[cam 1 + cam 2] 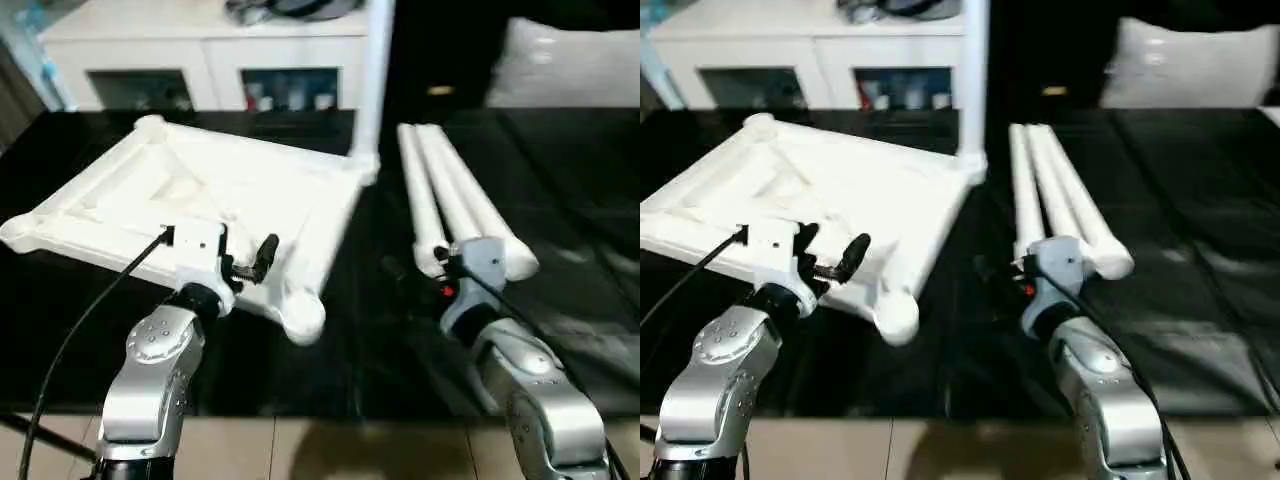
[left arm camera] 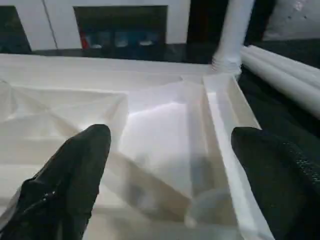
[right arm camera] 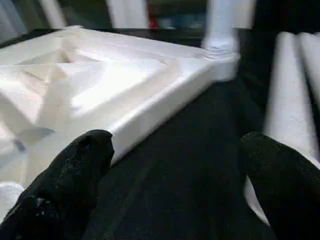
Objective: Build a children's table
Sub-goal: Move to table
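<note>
1. The table top (image 1: 215, 200) lies upside down on the black work table (image 1: 380, 340), ribbed underside up. One leg (image 1: 372, 75) stands upright in the far corner socket on the robot's right side.
2. Three loose legs (image 1: 455, 200) lie side by side on the black cover, just beyond and around the right gripper (image 3: 175, 175), well apart from the left gripper (image 2: 170, 165).
3. The left gripper hangs over the near edge of the top with its fingers (image 2: 75, 170) spread wide and nothing between them. The ribs lie just beneath and ahead of it, and the near right corner socket (image 1: 300, 315) sits just to its right.
4. The right gripper is wide open too and holds nothing. In the right wrist view the top's side rim is off one finger (image 3: 75, 170), the loose legs are beside the other, and bare black cover lies between.
5. Judgement: one leg is fitted and three remain, so picking up a loose leg looks like the next step.
6. Risks:
   - The legs are round and tapered, and they touch one another. A grip on one could roll its neighbours away or towards the table edge.
   - A grip taken far from a leg's middle could let it tip and swing.
   - The standing leg is near the loose ones. A sweeping arm could knock it and loosen it in its socket.
   - The left gripper, low over the top, could push or tilt it if it drops further.
</note>
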